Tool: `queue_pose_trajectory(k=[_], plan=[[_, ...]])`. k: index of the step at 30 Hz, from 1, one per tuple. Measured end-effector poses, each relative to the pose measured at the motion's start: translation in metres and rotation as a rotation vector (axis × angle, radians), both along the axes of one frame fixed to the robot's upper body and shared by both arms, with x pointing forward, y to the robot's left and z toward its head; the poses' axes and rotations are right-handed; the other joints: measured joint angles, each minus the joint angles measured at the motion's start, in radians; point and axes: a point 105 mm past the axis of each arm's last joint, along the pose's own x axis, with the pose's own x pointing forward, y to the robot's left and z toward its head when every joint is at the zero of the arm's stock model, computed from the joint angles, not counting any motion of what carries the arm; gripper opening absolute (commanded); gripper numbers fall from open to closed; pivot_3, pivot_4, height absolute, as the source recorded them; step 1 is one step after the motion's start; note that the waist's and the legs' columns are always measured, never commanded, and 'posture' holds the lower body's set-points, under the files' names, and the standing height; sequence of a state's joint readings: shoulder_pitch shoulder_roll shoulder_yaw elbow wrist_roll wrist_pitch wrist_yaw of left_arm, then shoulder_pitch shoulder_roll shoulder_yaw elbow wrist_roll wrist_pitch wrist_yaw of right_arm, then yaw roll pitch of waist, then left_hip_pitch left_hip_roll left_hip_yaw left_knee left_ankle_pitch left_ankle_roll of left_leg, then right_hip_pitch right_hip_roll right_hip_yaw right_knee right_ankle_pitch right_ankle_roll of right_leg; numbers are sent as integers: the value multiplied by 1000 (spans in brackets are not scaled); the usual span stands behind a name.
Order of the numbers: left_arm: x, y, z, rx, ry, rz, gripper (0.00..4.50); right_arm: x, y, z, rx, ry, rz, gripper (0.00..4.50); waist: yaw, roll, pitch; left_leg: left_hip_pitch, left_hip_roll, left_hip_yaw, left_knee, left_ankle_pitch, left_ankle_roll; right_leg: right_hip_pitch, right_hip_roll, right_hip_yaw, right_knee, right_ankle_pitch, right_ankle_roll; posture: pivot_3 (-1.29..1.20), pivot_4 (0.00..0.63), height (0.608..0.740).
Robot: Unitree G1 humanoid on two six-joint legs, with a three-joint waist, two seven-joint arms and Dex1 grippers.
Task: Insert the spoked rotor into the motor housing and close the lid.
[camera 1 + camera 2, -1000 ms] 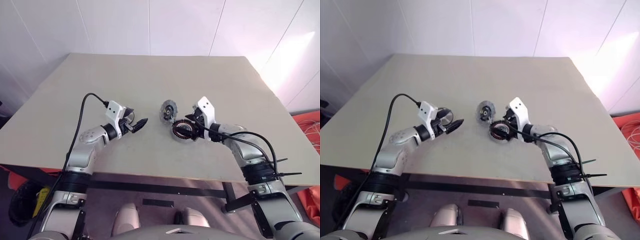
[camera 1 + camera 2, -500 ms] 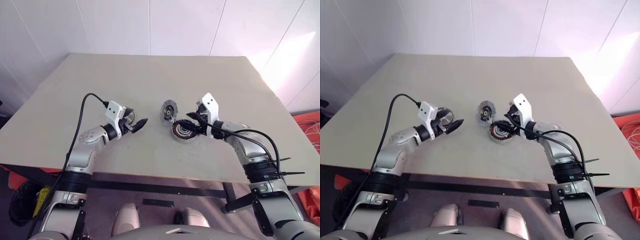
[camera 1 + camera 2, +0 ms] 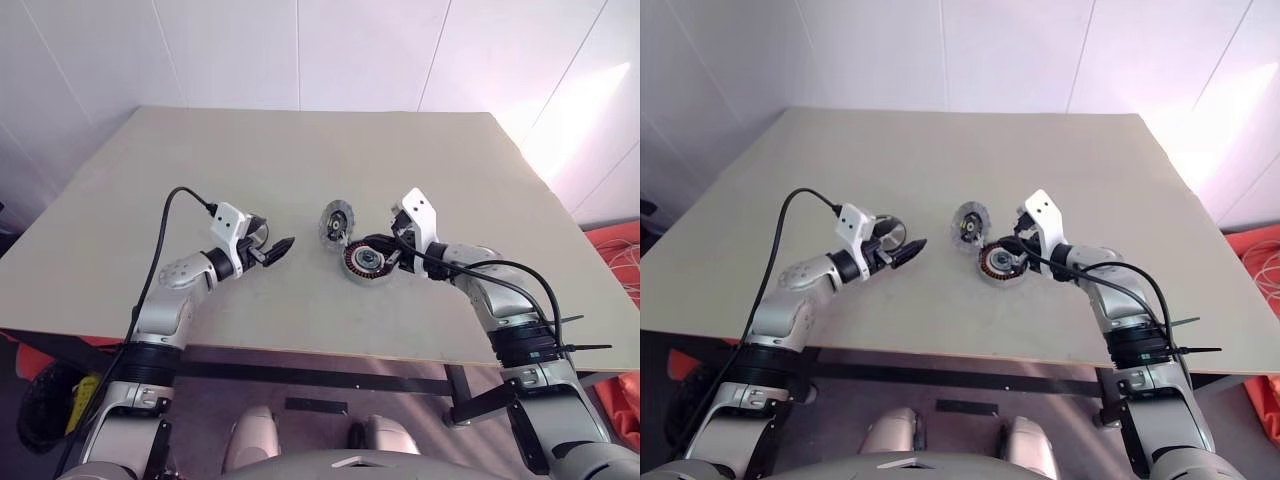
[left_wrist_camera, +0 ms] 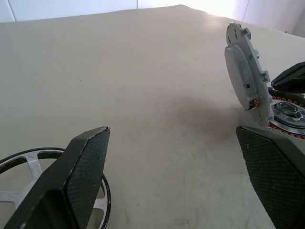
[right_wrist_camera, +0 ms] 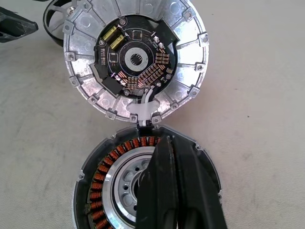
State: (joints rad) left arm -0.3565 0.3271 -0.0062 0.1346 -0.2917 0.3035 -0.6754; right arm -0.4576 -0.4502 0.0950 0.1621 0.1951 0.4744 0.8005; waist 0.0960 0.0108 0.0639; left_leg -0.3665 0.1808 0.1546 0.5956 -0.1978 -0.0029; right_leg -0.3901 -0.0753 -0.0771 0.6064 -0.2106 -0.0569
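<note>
Beige counter (image 3: 300,170): motor housing (image 5: 143,183) flat, lid (image 5: 136,59) upright; right tool (image 5: 178,191) pinched shut over housing centre. Spoked rotor (image 4: 28,167) under wide-open left tool (image 4: 176,176).

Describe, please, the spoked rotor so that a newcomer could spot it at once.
On the beige table, look to the left claw; the spoked rotor lies right beside it. Unlike the motor housing with its copper windings and raised silvery lid, it is a thin dark ring with silvery spokes.
</note>
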Motion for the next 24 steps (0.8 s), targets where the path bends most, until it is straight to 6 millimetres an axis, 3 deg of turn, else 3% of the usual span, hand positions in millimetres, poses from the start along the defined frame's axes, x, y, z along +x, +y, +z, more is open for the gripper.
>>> queue_pose_trajectory(k=[13,24], plan=[[1,0,0,2,-5,2,4500,7,-5,-14,-35,13,-33,30,0,0,0,0,0,0,0,0,0,0,0,0,0,0,0,0,0,740],[1,1,0,2,-10,3,4500,7,-4,-11,-36,5,-28,30,0,0,0,0,0,0,0,0,0,0,0,0,0,0,-1,0,0,740]])
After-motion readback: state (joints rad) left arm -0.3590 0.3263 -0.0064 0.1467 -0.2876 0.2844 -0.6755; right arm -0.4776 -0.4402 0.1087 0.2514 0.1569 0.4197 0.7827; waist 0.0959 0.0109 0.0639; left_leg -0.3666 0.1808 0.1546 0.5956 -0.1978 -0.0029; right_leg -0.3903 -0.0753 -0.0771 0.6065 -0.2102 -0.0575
